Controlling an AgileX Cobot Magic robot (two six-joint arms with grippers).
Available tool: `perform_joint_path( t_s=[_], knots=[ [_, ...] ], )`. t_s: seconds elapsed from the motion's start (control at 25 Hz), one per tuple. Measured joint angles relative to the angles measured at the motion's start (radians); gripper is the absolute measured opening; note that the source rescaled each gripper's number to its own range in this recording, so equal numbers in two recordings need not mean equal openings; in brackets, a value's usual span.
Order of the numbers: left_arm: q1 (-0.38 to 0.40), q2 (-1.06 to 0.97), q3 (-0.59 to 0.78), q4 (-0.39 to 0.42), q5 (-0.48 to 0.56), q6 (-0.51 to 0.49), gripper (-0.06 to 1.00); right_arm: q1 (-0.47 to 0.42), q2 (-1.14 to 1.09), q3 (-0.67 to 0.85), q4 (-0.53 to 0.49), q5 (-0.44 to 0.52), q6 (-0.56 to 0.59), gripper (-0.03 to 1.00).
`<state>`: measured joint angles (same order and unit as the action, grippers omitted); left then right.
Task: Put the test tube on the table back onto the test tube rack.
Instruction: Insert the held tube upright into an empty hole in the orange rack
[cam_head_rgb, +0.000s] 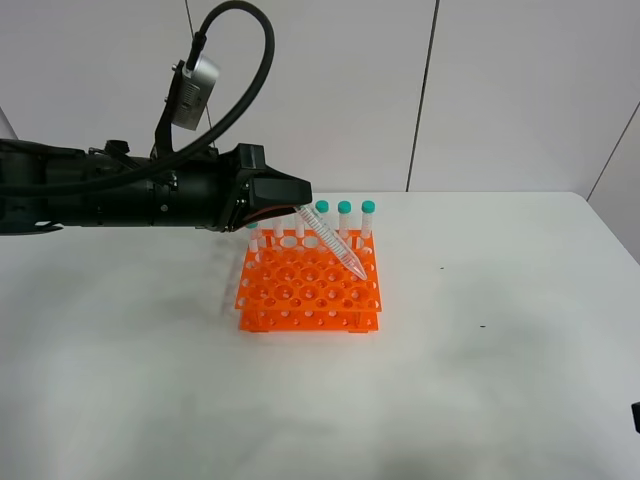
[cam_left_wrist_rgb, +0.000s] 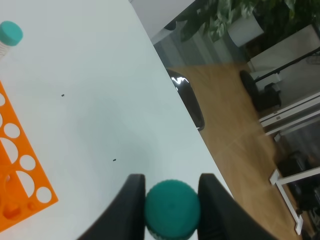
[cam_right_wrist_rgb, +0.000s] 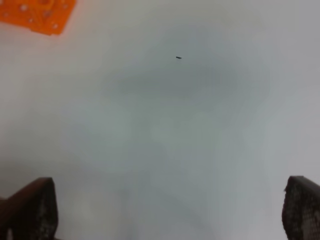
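Observation:
My left gripper (cam_head_rgb: 292, 207) is shut on the teal cap end of the test tube (cam_head_rgb: 335, 245). It holds the tube tilted above the orange test tube rack (cam_head_rgb: 300, 300), pointed tip down near the holes on the rack's right side. In the left wrist view the teal cap (cam_left_wrist_rgb: 172, 209) sits between the two black fingers (cam_left_wrist_rgb: 131, 200), with the rack's edge (cam_left_wrist_rgb: 20, 170) beside it. Several identical tubes (cam_head_rgb: 344, 215) stand in the rack's back row. My right gripper (cam_right_wrist_rgb: 170, 215) is open and empty over the white table (cam_right_wrist_rgb: 175, 125).
The rack stands mid-table (cam_head_rgb: 500, 380). The left arm (cam_head_rgb: 120, 195) reaches in from the left, covering part of the back row. The table's right edge shows in the left wrist view (cam_left_wrist_rgb: 190, 120), with floor beyond. The rack's corner (cam_right_wrist_rgb: 40, 15) shows in the right wrist view.

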<state>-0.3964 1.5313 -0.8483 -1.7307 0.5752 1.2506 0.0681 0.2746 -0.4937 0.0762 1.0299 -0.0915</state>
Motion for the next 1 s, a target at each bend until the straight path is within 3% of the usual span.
perform_joint_path(
  t_s=[0.16, 1.0],
  knots=[
    [0.000, 0.000, 0.000, 0.000, 0.000, 0.000, 0.01, -0.065, 0.000, 0.000, 0.000, 0.000, 0.000, 1.00],
    [0.000, 0.000, 0.000, 0.000, 0.000, 0.000, 0.01, -0.067, -0.278, 0.001, 0.004, 0.001, 0.000, 1.00]
  ],
)
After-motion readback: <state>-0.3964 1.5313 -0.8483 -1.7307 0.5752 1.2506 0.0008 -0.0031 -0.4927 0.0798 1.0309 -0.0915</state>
